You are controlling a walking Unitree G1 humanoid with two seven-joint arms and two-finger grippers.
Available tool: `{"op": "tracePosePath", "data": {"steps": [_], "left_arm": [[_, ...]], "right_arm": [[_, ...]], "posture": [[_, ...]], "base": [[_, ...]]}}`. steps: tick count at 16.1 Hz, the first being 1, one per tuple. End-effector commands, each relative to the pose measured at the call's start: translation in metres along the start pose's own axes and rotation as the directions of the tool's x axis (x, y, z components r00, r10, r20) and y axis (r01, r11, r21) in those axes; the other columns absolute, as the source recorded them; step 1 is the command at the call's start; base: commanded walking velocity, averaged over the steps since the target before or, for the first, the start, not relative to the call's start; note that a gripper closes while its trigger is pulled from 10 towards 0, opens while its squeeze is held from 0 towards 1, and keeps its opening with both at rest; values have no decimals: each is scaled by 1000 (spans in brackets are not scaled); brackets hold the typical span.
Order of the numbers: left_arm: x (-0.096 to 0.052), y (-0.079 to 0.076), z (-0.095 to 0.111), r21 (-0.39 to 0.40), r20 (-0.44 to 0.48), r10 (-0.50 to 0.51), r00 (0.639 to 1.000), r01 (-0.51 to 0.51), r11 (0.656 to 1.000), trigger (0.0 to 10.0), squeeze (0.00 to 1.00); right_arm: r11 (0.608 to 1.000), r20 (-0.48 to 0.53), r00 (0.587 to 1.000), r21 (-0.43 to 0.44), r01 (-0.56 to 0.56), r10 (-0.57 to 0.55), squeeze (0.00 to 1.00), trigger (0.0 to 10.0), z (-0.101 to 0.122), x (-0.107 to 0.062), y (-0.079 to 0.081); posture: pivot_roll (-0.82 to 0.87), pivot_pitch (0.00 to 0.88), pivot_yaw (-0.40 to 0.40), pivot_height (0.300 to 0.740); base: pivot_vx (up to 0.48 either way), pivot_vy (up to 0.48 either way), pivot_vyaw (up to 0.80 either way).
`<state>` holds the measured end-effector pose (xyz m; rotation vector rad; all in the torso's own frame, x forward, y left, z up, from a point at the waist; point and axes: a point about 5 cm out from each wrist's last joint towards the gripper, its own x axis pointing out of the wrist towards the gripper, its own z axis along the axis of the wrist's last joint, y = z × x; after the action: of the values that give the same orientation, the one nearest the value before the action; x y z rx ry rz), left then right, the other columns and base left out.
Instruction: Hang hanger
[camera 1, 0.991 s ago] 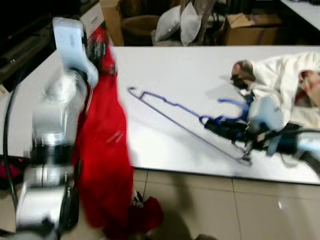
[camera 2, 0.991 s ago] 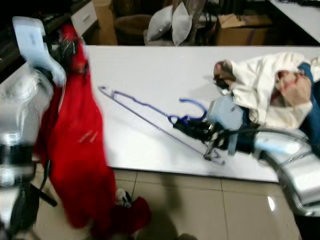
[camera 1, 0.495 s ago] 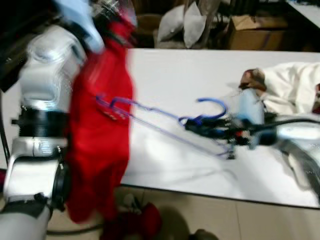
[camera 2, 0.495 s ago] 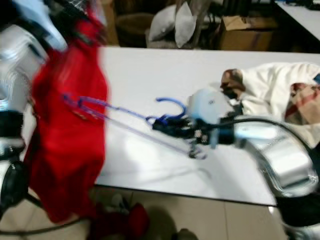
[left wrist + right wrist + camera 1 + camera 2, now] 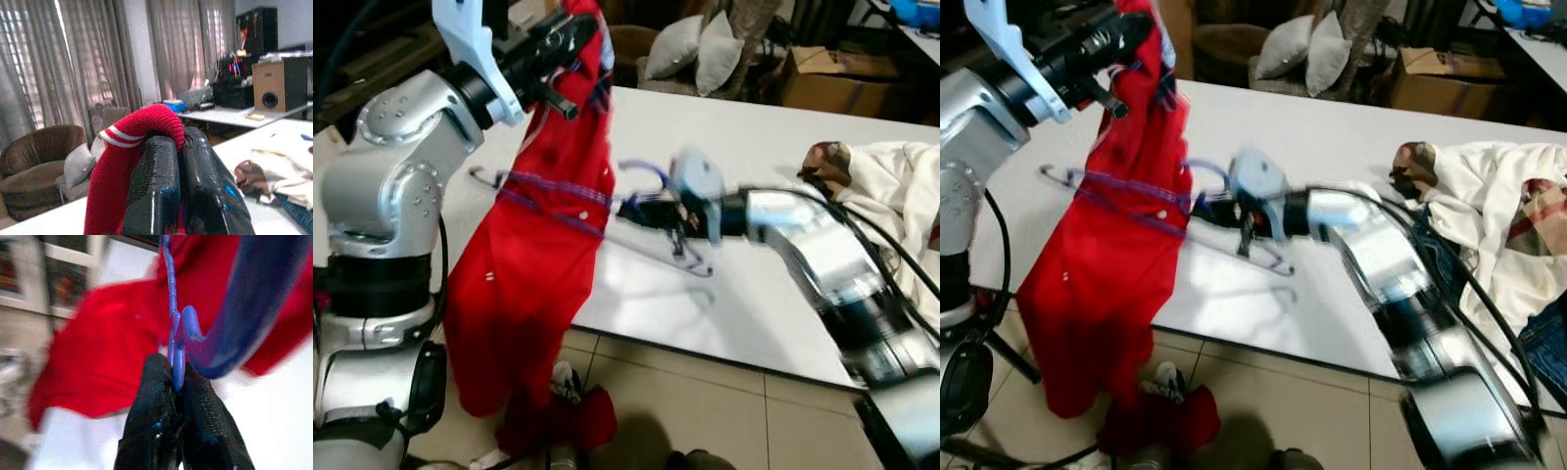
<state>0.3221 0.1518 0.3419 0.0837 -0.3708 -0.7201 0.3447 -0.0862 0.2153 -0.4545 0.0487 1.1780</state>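
1. Thin blue wire hanger (image 5: pixel 607 211), mid-frame above the white table (image 5: pixel 773 294), its arm crossing the red shirt (image 5: pixel 538 264).
2. Right gripper (image 5: pixel 175 382) pinches it below the hook.
3. Left gripper (image 5: pixel 176 161), upper left, clamps the shirt's striped collar.

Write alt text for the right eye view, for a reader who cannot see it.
The left gripper holds a red shirt up by its collar beside a white table, while the right gripper pushes a blue hanger across the shirt's front. The shirt's hem hangs above the tiled floor. Cream clothing lies at the table's right end.
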Motion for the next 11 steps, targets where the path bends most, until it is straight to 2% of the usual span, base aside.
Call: {"op": "tracePosePath", "data": {"steps": [1, 2, 3, 4, 5, 6, 8, 10, 11], "left_arm": [[-1, 1, 16, 5, 56, 1, 998, -1, 1000, 10000, 0], [-4, 6, 31, 23, 124, 15, 992, -18, 1000, 10000, 0], [-6, 9, 39, 31, 162, 26, 986, -32, 999, 10000, 0], [-12, 24, 57, 34, 248, 124, 961, -137, 990, 10000, 0], [-21, 40, 67, 47, 299, 226, 927, -251, 967, 10000, 0], [-28, 48, 69, 67, 310, 276, 910, -310, 948, 10000, 0], [-34, 52, 66, 80, 308, 299, 903, -338, 938, 10000, 0], [-35, 43, 58, 63, 318, 286, 904, -321, 945, 10000, 0], [-32, 39, 42, 54, 274, 292, 916, -318, 947, 10000, 0]], "right_arm": [[993, -21, 994, -51, 106, -108, 0, 10000, 5, -2, -19], [952, -11, 958, -115, 283, -286, 0, 10000, 24, -4, -53], [913, 0, 924, -153, 377, -382, 0, 10000, 34, -8, -68], [777, 126, 798, -179, 603, -590, 0, 10000, 71, -27, -100], [712, 261, 712, -114, 693, -652, 0, 10000, 101, -43, -114], [725, 308, 713, -98, 682, -629, 0, 10000, 111, -47, -115], [718, 294, 721, -141, 681, -627, 0, 10000, 106, -45, -116], [707, 279, 712, -138, 694, -645, 0, 10000, 84, -39, -112], [729, 242, 736, -135, 671, -632, 0, 10000, 65, -32, -106]], "posture": [[-25, 63, 3, 740], [-27, 61, 8, 740], [-27, 60, 8, 740], [-24, 57, 6, 740], [-24, 53, 7, 740], [-26, 50, 8, 740], [-28, 47, 9, 740], [-29, 47, 15, 740], [-28, 47, 20, 740]], "base": [[0, 0, 0], [0, 0, 0], [0, 0, 0], [0, 0, 0], [0, 0, 0], [0, 0, 0], [0, 0, 0], [0, 0, 0], [0, 0, 0]]}}
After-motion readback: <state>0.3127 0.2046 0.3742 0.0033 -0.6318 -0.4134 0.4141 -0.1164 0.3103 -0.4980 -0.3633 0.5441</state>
